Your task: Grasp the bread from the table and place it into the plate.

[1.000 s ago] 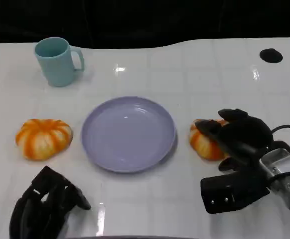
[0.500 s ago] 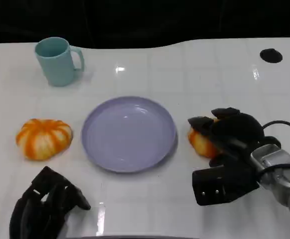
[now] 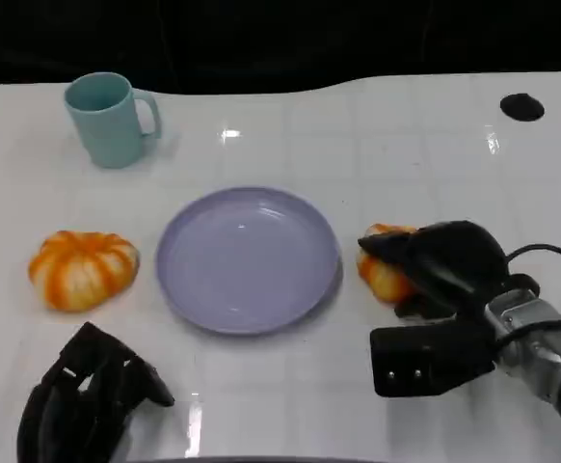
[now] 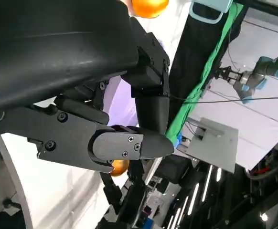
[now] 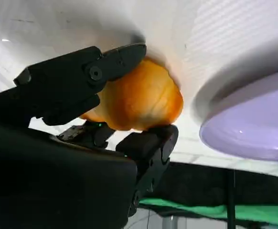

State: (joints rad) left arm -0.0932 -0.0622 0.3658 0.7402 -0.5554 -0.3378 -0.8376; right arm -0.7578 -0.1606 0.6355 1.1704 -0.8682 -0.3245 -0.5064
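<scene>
Beside the plate (image 3: pixel 249 258), right hand (image 3: pixel 446 262) around bread (image 3: pixel 381 272)

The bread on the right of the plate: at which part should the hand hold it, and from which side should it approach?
Grip the bread across its rounded middle, coming from above on the side away from the plate. It is a low dome, and the right hand already has fingers on opposite flanks.

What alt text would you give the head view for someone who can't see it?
The right hand closes over an orange bread beside an empty lavender plate; a second bread, a teal mug and the left hand are also visible.
</scene>
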